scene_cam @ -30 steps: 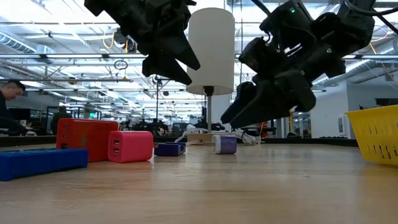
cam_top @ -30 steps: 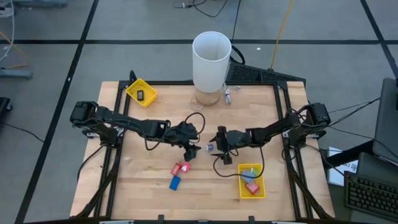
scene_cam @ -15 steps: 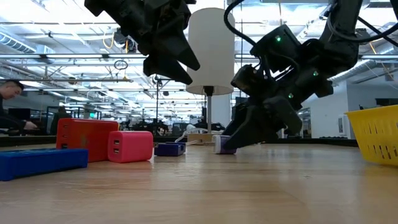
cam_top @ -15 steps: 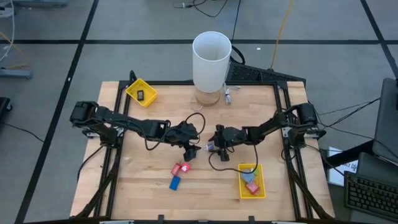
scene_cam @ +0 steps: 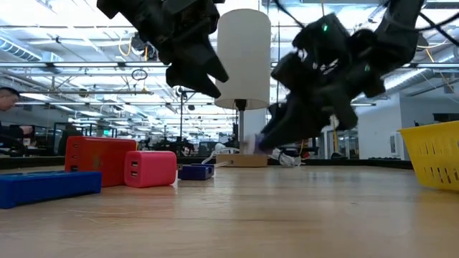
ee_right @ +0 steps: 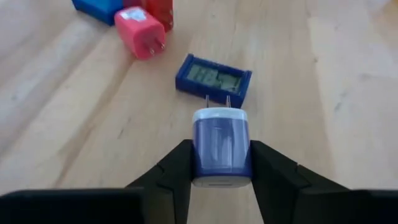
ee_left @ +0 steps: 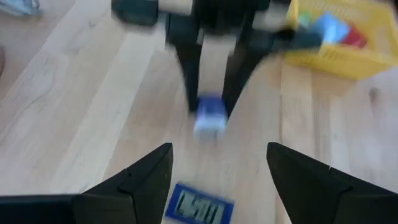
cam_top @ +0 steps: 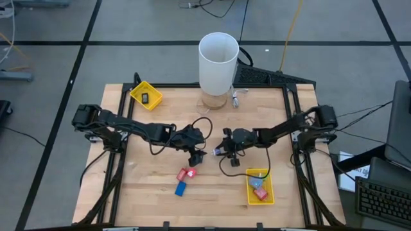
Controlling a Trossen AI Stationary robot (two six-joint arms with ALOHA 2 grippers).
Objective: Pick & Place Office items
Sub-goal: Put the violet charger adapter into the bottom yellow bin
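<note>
My right gripper [ee_right: 221,163] is shut on a purple-and-white plug adapter [ee_right: 221,140] near the table's middle [cam_top: 217,153], above the wood in the low view [scene_cam: 262,140]. My left gripper [ee_left: 217,168] hovers open just to its left [cam_top: 196,154], above a small blue display piece [ee_left: 200,208] that lies flat on the table. A pink plug [ee_right: 140,32], a red block [scene_cam: 100,159] and a blue block [cam_top: 180,188] lie nearer the front edge. My right gripper pinches the adapter's two opposite side faces [ee_right: 199,149] between its two fingers [ee_right: 177,168]. The two prongs [ee_right: 216,101] point away from the wrist. The fingers come slanting down from the table's right side. The adapter is lifted clear of the table.
A yellow tray [cam_top: 270,192] at the front right holds red, blue and green pieces. A second yellow tray [cam_top: 146,95] with a dark piece sits at the far left. A tall white cylinder [cam_top: 218,61] stands at the far middle. Cables trail from both arms.
My right gripper has come down over the purple-and-white adapter on the table, shut on it, and lifted it clear of the wood. My left gripper has stayed in place above the blue display piece.
</note>
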